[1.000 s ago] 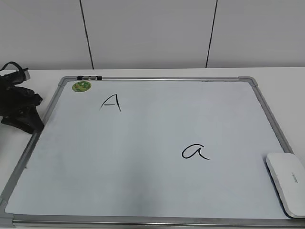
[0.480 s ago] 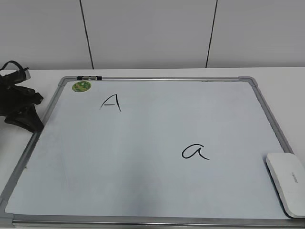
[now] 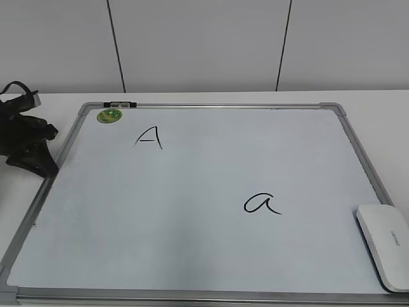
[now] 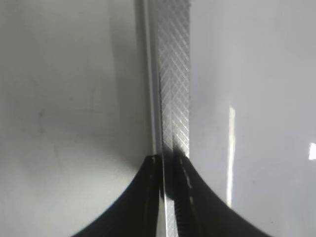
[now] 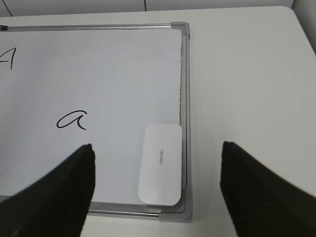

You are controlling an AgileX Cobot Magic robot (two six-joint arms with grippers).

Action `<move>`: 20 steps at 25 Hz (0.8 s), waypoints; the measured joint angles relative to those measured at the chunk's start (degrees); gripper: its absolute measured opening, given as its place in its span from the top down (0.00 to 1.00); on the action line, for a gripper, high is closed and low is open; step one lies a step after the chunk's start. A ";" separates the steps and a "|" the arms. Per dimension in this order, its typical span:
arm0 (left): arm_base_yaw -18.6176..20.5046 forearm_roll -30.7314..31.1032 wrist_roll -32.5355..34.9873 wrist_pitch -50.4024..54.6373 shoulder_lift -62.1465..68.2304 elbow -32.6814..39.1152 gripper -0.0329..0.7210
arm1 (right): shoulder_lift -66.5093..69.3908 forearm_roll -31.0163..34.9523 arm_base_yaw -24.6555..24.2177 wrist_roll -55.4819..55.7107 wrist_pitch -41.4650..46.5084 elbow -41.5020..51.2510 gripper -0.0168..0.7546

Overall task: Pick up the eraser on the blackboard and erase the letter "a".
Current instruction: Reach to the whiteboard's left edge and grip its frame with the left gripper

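White plastic, rounded-rectangle and printed with small grey lettering, the eraser (image 3: 385, 244) lies untouched at the near right corner of the blackboard (image 3: 192, 256), a large white dry-erase board in a silver metal frame with grey corner caps. In the right wrist view the eraser (image 5: 160, 163) rests against the right rail of the frame, its near end close to the near rail. The lowercase cursive letter "a" (image 3: 261, 203), drawn in thin black marker, sits whole and unsmudged to the left of the eraser, well apart from it; the angular capital "A" (image 3: 148, 137) stands farther off near the round green sticker (image 3: 109, 116).

Nothing of the task looks done as yet: the eraser is not lifted and no stroke is wiped. The right pincer (image 5: 157, 195) hangs high on the near side of the eraser, spread wide and empty, its dark fingers straddling it in that view, so the pick-up seems the step in hand. The left pincer (image 4: 168, 163) rests at the far left side, closed on the ribbed metal rail (image 4: 174, 98) of the frame, apparently steadying the board on the pale surface (image 5: 247, 74). Grasping, carrying and wiping all remain.
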 joint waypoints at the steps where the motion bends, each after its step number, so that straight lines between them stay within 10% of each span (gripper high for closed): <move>1: 0.00 0.00 0.00 0.00 0.00 0.00 0.89 | 2.25 0.76 0.00 -0.14 -0.98 -0.70 0.22; 20: 0.00 0.00 0.00 0.00 0.00 -0.13 0.89 | 50.50 5.35 0.00 -3.15 5.15 -9.29 0.22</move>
